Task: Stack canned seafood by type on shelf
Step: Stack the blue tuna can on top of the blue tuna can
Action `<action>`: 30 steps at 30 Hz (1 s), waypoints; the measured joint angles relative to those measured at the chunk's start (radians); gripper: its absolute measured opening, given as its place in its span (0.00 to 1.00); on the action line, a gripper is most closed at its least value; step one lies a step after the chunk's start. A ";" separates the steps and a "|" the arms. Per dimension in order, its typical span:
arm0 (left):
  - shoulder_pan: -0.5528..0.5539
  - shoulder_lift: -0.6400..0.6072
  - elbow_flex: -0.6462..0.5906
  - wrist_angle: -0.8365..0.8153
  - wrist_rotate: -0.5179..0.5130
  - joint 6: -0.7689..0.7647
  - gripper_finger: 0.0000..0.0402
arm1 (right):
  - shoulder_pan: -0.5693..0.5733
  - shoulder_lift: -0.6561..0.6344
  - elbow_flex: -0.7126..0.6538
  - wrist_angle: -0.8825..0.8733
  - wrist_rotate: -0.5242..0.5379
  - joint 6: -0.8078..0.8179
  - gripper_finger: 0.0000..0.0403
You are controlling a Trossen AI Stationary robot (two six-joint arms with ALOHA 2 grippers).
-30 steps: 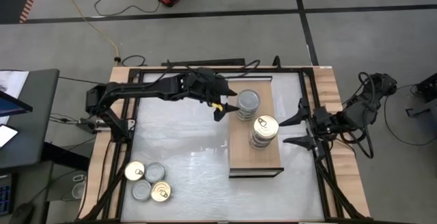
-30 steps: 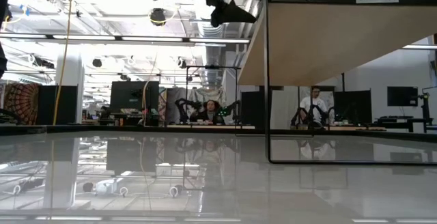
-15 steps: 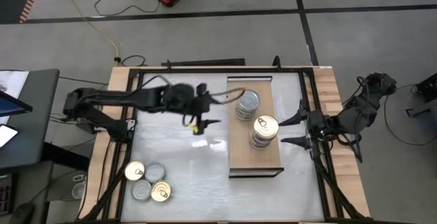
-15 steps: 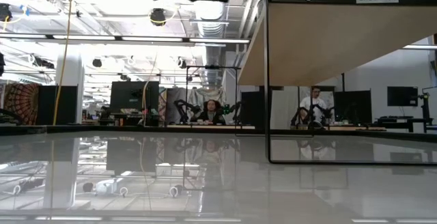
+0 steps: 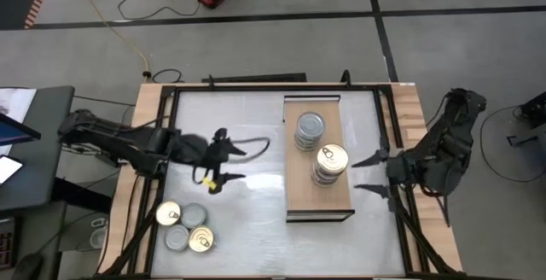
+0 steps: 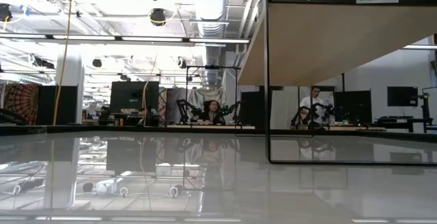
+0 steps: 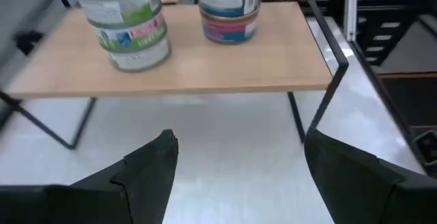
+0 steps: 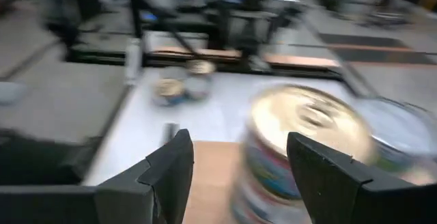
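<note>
The shelf (image 5: 319,188) stood on the right half of the table (image 5: 256,229), long axis running from the far edge toward the near edge. Two stacks of tins sat on it: a silver-lidded stack (image 5: 310,131) near the shelf's far end and a gold-lidded stack (image 5: 330,164) about mid-shelf, closer to its right edge, the two stacks apart from each other. Four loose tins were grouped at the table's near left corner, close together: a gold-lidded tin (image 5: 168,214), a silver-lidded tin (image 5: 194,216) beside it, and another gold-lidded tin (image 5: 200,241) nearer the edge; a further silver lid (image 5: 177,238) showed beside that. The left claw (image 5: 230,163) hung above the table's left-centre, between the loose tins and the shelf, pointed at the shelf, fingers spread and holding nothing. In the left wrist view both stacks appeared on the shelf's board (image 7: 205,67), with the table surface visible beneath it between thin dark legs. The right claw (image 5: 365,173) sat just off the shelf's right edge, level with the gold-lidded stack, fingers apart and empty, touching neither tin nor shelf. The right wrist view showed the gold lid (image 8: 307,118) just ahead of the fingers, blurred. In the low view the underside of the shelf (image 6: 328,43) filled the upper right; people sat at benches in the room behind.
</note>
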 joint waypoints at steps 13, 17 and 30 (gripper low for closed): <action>-0.140 -0.043 -0.020 0.000 -0.232 -0.008 0.76 | -0.102 -0.216 0.000 -0.152 0.254 -0.016 0.65; -0.141 -0.043 -0.020 0.003 -0.222 0.037 0.76 | -0.205 -0.306 0.000 -0.155 0.197 -0.036 0.65; -0.041 -0.050 -0.166 0.235 0.003 0.146 0.76 | -0.388 -0.385 -0.003 -0.205 0.014 0.044 0.61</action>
